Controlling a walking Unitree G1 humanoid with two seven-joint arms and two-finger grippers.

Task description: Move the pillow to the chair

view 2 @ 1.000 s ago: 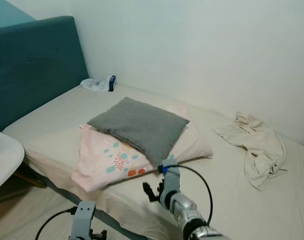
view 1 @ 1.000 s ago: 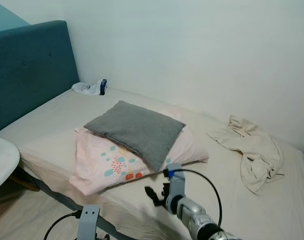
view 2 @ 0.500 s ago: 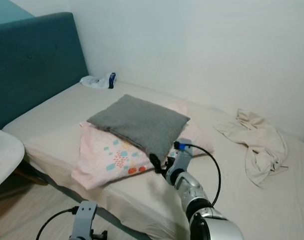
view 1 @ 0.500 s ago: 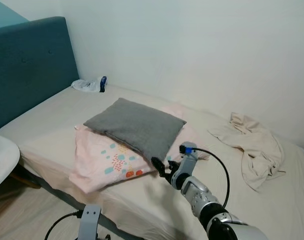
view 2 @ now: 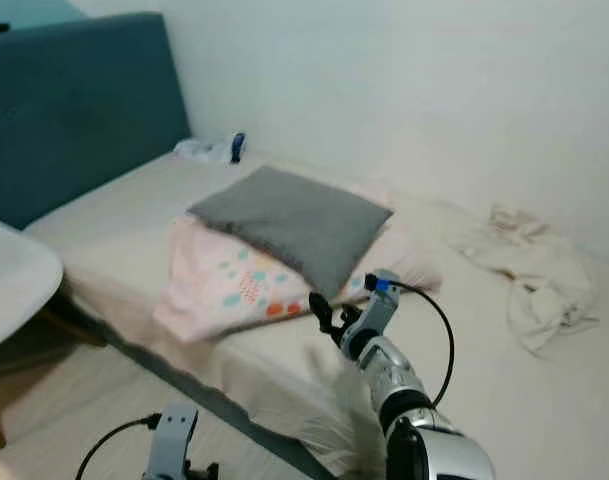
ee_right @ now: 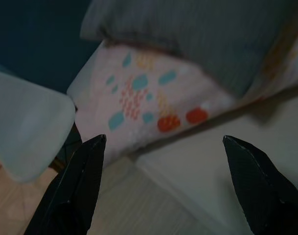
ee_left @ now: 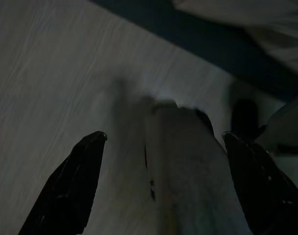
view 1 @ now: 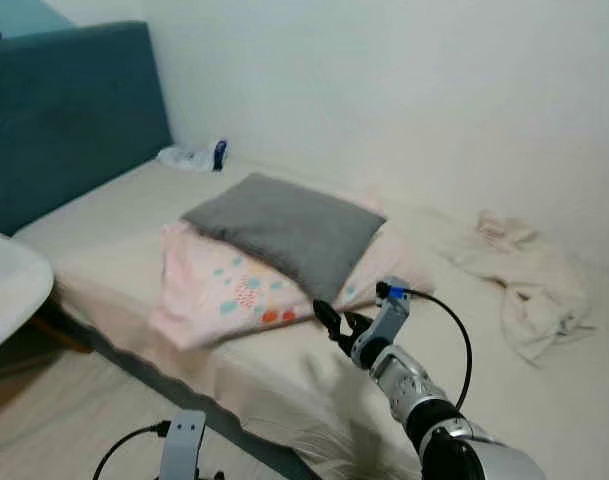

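A grey pillow (view 1: 279,225) lies on top of a pink patterned pillow (view 1: 224,290) in the middle of the bed (view 1: 114,215). My right gripper (view 1: 334,318) is stretched out over the bed's near edge, just short of the grey pillow's near corner, fingers open and empty. In the right wrist view both pillows lie ahead, the grey pillow (ee_right: 197,34) and the pink pillow (ee_right: 149,98), between the spread fingers (ee_right: 73,196). A white chair's seat (view 1: 9,285) pokes in at the left edge. My left arm hangs low over the floor, its gripper (ee_left: 161,181) open.
A crumpled beige cloth (view 1: 529,275) lies on the bed's right side. A teal headboard (view 1: 64,110) stands at the left, with a small plastic bag and a dark item (view 1: 199,156) near the wall. Pale wooden floor (view 1: 74,415) runs beside the bed.
The camera has shifted, so the bed sits differently in the frame. My right arm has reached forward and up from the bed's edge towards the pillows' near corner.
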